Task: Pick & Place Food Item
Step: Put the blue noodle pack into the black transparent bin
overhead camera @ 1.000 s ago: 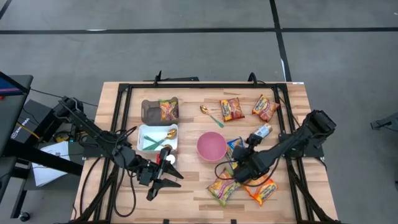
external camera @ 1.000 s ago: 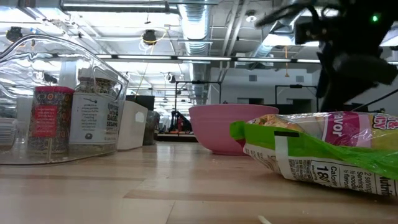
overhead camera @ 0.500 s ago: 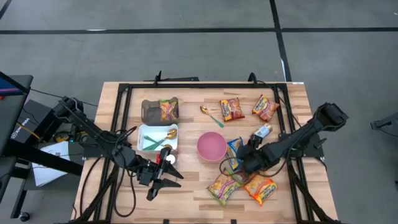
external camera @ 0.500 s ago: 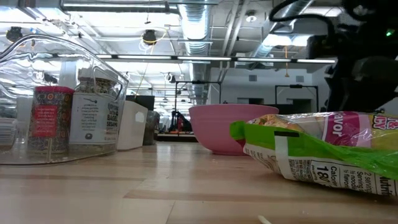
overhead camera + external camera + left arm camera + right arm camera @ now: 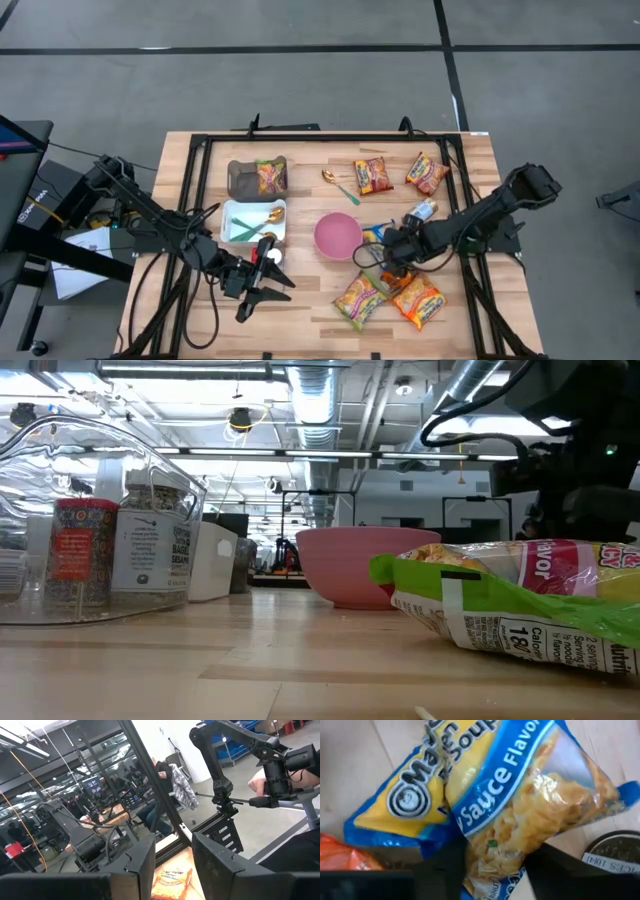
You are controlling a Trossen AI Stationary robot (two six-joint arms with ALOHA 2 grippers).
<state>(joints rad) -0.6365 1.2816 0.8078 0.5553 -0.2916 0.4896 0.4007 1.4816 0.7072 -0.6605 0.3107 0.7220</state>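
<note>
**Two arms at the table, the right one clamped on a blue noodle packet**

High view: the right gripper (image 5: 388, 250) is low over the table (image 5: 300, 320) just beside the pink bowl (image 5: 337, 236), on the blue and yellow noodle packet (image 5: 375, 234) that lies touching the bowl's rim. An orange packet and a green-edged one lie near the front edge, two more (image 5: 372, 176) (image 5: 426, 172) toward the back. The left gripper (image 5: 262, 287) waits in front of the white tray (image 5: 232, 222), its fingers slightly apart and holding nothing.

Low view: the pink bowl (image 5: 365, 566) stands mid-table, a green-edged packet (image 5: 500, 600) lies close to the camera, and a spice jar (image 5: 152, 550) shows inside a clear container (image 5: 60, 470) to one side. The dark right arm (image 5: 570, 470) hangs behind the packet.

Left wrist view: two dark fingers (image 5: 215, 865) stand apart, with an orange packet (image 5: 172, 879) showing in the gap.

Right wrist view: the fingers (image 5: 447, 865) pinch the blue packet (image 5: 520, 815), its clear window showing noodles; a round jar lid (image 5: 610, 852) sits just beside it.
</note>
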